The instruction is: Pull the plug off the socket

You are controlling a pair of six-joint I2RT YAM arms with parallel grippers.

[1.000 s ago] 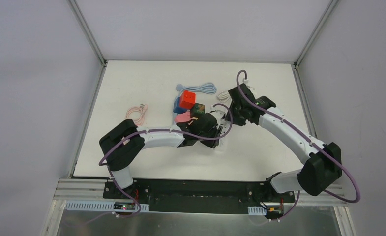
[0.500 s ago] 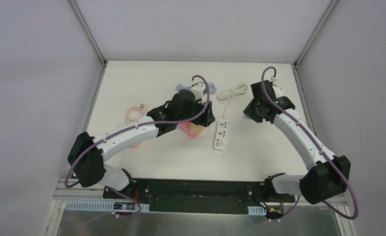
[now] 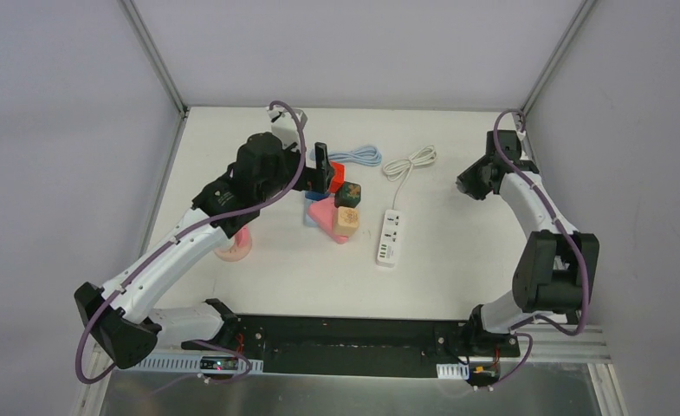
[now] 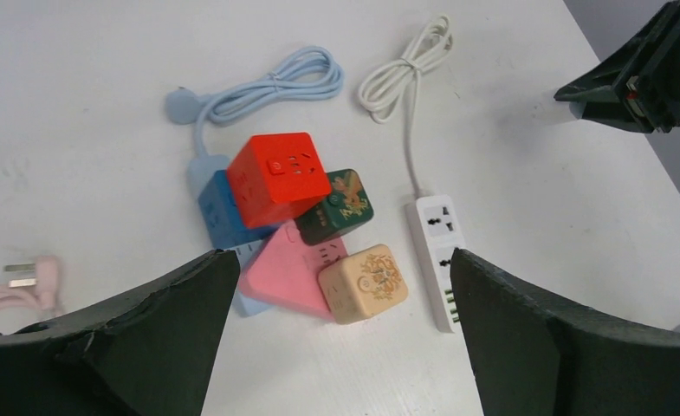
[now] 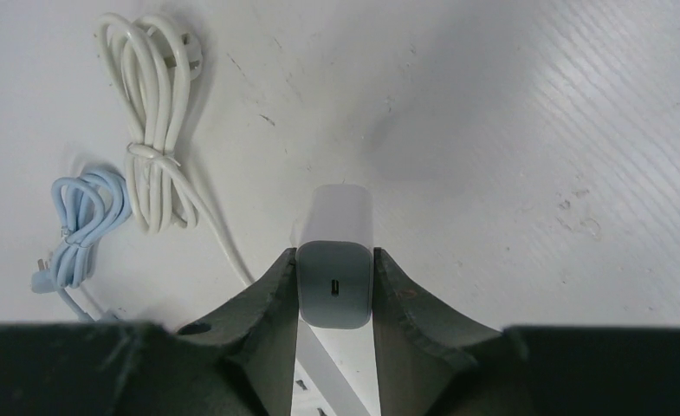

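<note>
The plug (image 5: pixel 334 290), a small white block with a grey end face, sits clamped between my right gripper's (image 5: pixel 334 260) fingers, lifted above the table. The socket, a white power strip (image 3: pixel 389 238), lies mid-table with nothing plugged in; it also shows in the left wrist view as the power strip (image 4: pixel 436 243). My right gripper (image 3: pixel 477 182) hangs at the far right, well away from the strip. My left gripper (image 4: pixel 340 260) stands wide open and empty, high over a cluster of cube sockets; from above, that left gripper (image 3: pixel 322 166) is back-left of the strip.
A cluster of cube sockets lies left of the strip: red (image 4: pixel 277 173), green (image 4: pixel 340 206), beige (image 4: pixel 364 282), pink (image 4: pixel 288 269), blue (image 4: pixel 219 208). The strip's coiled white cord (image 4: pixel 405 78) and a light-blue cable (image 4: pixel 267 82) lie behind. A pink cable (image 3: pixel 232 244) sits at the left.
My left gripper opened and swung up and back-left, off the strip. The right arm carried the plug away toward the back right, clear of the strip.
</note>
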